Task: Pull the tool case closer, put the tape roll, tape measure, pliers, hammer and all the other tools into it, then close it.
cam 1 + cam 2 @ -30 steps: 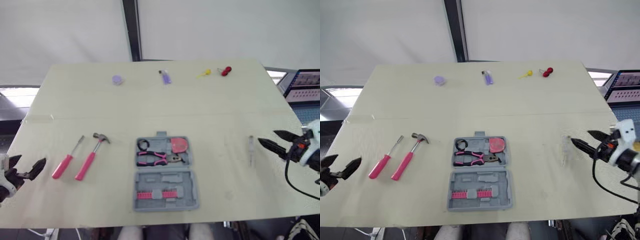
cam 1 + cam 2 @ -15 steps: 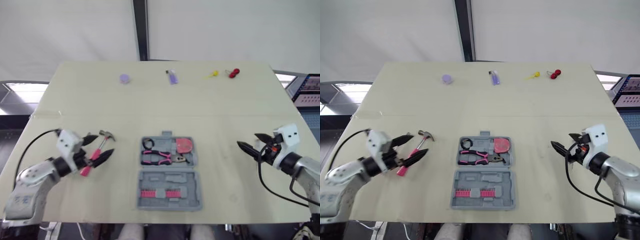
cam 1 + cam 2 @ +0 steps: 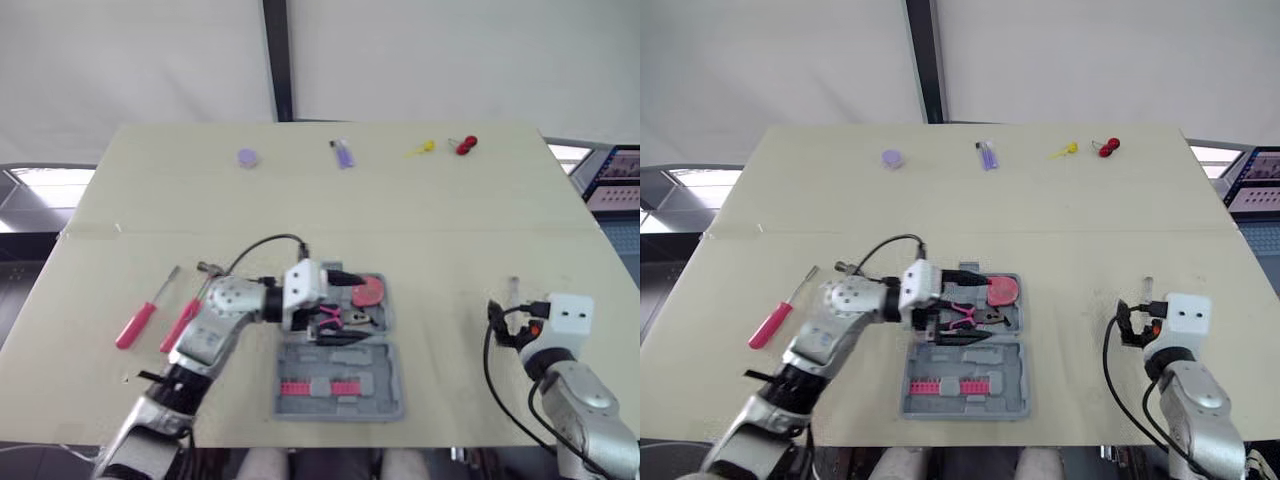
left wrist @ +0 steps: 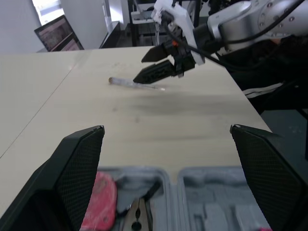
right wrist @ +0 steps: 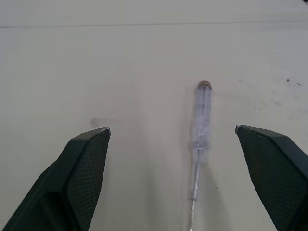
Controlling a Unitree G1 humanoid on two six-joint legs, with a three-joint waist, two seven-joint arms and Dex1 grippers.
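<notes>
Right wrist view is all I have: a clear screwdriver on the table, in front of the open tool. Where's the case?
Observer: The tool case lies open at the middle of the table, near its front edge. It is to the robot's left of the right tool and the clear screwdriver.
Operator: Left arm?
Observer: The left tool is open over the case's far half, above the pliers and next to the tape measure.
Operator: What's outside the case?
Observer: The hammer and a pink-handled screwdriver lie on the robot's left, neither one held.
</notes>
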